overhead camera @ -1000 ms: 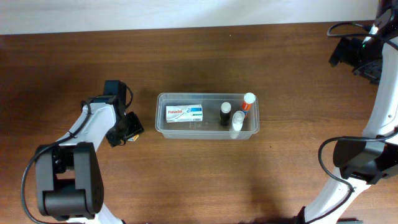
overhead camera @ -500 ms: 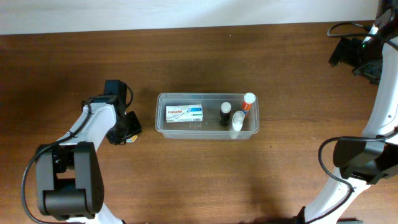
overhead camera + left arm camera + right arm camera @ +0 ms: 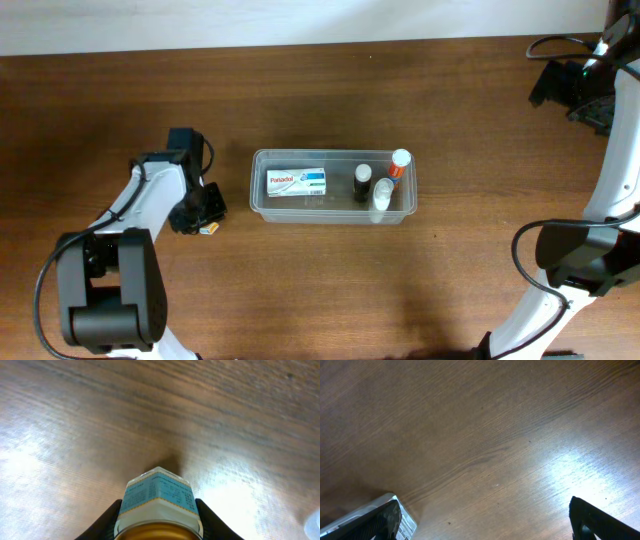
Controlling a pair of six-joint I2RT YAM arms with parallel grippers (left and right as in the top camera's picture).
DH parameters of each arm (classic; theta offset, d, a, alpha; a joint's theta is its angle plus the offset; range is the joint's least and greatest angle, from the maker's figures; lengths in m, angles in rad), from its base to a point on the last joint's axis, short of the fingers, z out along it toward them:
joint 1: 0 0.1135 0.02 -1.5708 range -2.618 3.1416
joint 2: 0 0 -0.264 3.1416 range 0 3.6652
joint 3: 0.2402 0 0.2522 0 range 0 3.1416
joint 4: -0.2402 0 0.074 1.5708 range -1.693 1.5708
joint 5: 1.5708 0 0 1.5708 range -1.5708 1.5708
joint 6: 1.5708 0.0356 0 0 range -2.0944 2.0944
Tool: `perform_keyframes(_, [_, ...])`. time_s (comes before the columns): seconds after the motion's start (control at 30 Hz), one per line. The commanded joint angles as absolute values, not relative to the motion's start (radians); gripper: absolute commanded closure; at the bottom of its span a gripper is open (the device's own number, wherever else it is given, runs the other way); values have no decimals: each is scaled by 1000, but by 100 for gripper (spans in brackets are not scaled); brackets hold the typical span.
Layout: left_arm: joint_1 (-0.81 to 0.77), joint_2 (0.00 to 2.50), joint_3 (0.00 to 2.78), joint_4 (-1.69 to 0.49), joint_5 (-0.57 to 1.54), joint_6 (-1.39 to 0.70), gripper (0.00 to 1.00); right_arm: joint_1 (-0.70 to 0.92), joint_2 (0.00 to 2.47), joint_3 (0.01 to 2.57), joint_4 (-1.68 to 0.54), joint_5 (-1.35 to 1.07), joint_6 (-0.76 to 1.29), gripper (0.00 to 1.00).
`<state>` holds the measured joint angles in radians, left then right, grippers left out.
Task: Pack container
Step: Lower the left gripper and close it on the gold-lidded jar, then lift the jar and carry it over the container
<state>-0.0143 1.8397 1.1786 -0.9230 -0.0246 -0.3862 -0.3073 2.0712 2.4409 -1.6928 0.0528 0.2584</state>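
The clear plastic container (image 3: 331, 153) lies at the table's middle. It holds a Panadol box (image 3: 297, 182), a white-capped black bottle (image 3: 362, 183), a white bottle (image 3: 381, 200) and a red-and-white tube (image 3: 399, 163). My left gripper (image 3: 205, 213) is just left of the container, low over the table. It is shut on a small amber bottle with a blue-and-white label (image 3: 159, 502), and a black finger (image 3: 102, 522) shows on each side of it. My right gripper (image 3: 570, 90) is far off at the back right. It is open and empty (image 3: 485, 527) above bare wood.
The brown wooden table (image 3: 450, 280) runs to a pale wall at the back. The left arm's base (image 3: 105, 300) stands at the front left, the right arm's base (image 3: 575, 265) at the front right.
My left gripper has just closed on the bottle and has barely moved. The right arm and the container have not moved.
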Motion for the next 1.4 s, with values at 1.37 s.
perform_keyframes(1.37, [-562, 1950, 1930, -1230, 53, -479, 64, -308, 2041, 2450, -1698, 64, 259, 2])
